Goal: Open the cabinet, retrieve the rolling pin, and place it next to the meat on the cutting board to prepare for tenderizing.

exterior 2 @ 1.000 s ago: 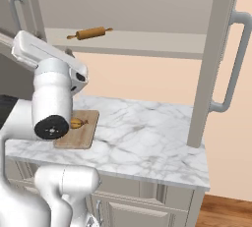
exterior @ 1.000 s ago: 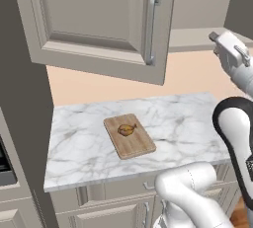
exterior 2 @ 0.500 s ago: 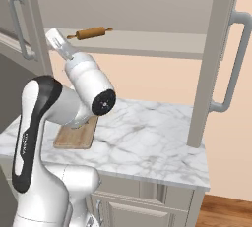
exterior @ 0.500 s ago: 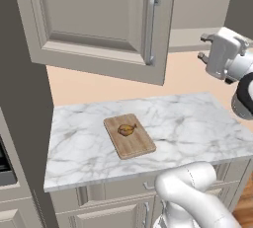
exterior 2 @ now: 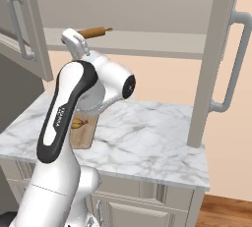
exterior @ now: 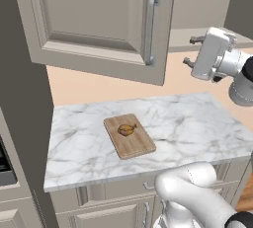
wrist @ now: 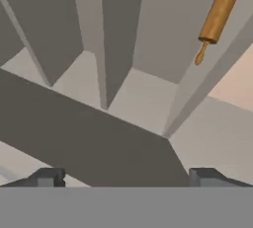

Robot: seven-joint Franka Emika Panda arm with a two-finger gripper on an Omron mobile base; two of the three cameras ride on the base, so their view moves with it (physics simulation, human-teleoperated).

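Left base view: the cabinet (exterior: 104,19) door stands swung open above the marble desk (exterior: 192,123), where the meat (exterior: 127,130) lies on the cutting board (exterior: 141,145), and the hand (exterior: 195,52) is raised at the right, level with the cabinet's shelf. Right base view: the rolling pin (exterior 2: 96,32) lies on the shelf inside the open cabinet, just beyond the hand (exterior 2: 74,42) at the top of the arm. Hand view: the rolling pin (wrist: 220,12) sits at the upper right on the shelf, apart from the spread fingertips (wrist: 47,176), which pinch nothing.
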